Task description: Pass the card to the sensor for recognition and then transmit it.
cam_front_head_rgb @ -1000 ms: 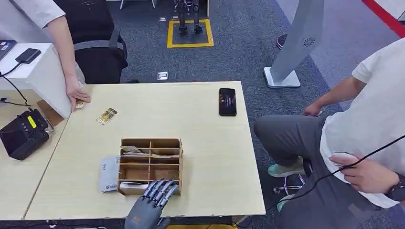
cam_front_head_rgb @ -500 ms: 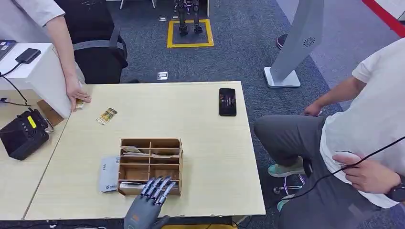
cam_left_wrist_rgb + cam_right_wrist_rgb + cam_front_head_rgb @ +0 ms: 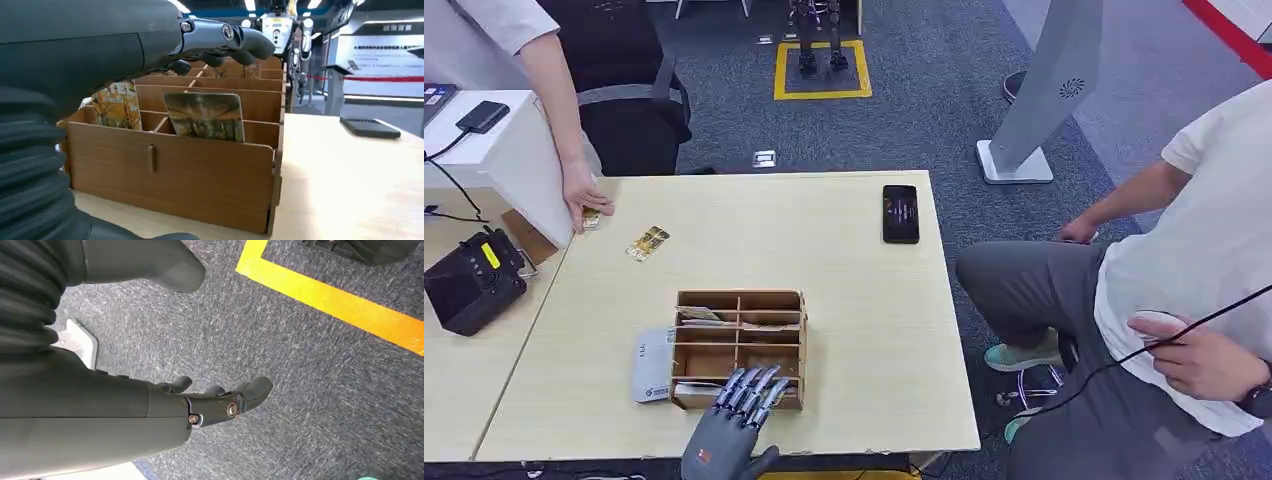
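A wooden card box (image 3: 739, 345) stands near the table's front edge, with cards upright in its compartments. My left hand (image 3: 729, 430) reaches in from below, fingers stretched flat over the box's nearest row and holding nothing. In the left wrist view the fingers (image 3: 225, 37) hover above the box (image 3: 190, 175), over a yellow-brown card (image 3: 205, 116) and a second card (image 3: 117, 105). A white card reader (image 3: 652, 365) lies flat against the box's left side. My right hand (image 3: 215, 402) hangs over grey carpet, empty, with its fingers loosely apart.
A loose card (image 3: 647, 242) lies at the table's far left, near a person's hand (image 3: 584, 205) resting on another card. A black phone (image 3: 901, 213) sits at the far right edge. A black device (image 3: 469, 280) is on the left side table. A seated person (image 3: 1164, 300) is close on the right.
My left hand has risen slightly; its fingers still hover over the box's near row. The seated person's hand shifted a little.
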Controlling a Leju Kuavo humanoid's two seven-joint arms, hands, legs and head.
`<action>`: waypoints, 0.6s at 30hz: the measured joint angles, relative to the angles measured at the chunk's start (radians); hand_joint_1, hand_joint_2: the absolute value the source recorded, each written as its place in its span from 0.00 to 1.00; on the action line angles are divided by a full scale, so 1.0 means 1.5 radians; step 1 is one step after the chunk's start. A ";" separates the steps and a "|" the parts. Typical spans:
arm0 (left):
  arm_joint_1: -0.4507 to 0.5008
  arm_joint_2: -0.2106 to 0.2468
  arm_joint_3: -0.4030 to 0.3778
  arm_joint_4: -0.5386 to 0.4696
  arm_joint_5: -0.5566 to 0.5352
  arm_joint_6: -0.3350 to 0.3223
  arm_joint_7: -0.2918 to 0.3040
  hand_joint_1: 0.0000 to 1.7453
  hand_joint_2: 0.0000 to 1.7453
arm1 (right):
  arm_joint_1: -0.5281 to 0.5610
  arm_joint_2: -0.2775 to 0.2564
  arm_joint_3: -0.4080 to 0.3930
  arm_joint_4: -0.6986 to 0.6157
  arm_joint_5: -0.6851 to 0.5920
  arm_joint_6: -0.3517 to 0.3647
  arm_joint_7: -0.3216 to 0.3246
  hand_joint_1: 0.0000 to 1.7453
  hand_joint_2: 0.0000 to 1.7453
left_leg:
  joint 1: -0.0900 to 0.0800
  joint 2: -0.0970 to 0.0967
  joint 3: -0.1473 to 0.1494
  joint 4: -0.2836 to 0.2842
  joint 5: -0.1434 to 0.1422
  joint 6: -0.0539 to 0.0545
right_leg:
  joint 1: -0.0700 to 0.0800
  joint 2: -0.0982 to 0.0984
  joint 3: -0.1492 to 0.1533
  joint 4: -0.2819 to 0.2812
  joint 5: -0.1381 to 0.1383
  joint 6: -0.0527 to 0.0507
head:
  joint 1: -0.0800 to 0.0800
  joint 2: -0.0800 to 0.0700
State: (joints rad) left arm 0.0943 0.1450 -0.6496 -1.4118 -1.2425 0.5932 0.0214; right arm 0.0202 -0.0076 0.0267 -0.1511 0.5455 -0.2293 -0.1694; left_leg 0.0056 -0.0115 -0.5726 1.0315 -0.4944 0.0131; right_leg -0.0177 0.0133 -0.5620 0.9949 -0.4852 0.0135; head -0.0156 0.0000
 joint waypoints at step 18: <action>0.004 -0.006 0.001 0.000 0.003 0.012 -0.008 0.00 1.00 | 0.000 0.000 0.000 0.000 0.000 -0.001 0.000 0.00 1.00 | 0.000 0.000 0.000 0.000 0.000 0.000 | 0.000 0.000 0.000 0.000 0.000 0.000 | 0.000 0.000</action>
State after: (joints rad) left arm 0.1006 0.1362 -0.6489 -1.4118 -1.2387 0.6108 0.0092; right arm 0.0203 -0.0076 0.0267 -0.1511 0.5455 -0.2304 -0.1694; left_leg 0.0056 -0.0115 -0.5726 1.0315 -0.4944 0.0131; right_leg -0.0177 0.0133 -0.5620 0.9950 -0.4852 0.0135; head -0.0156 0.0000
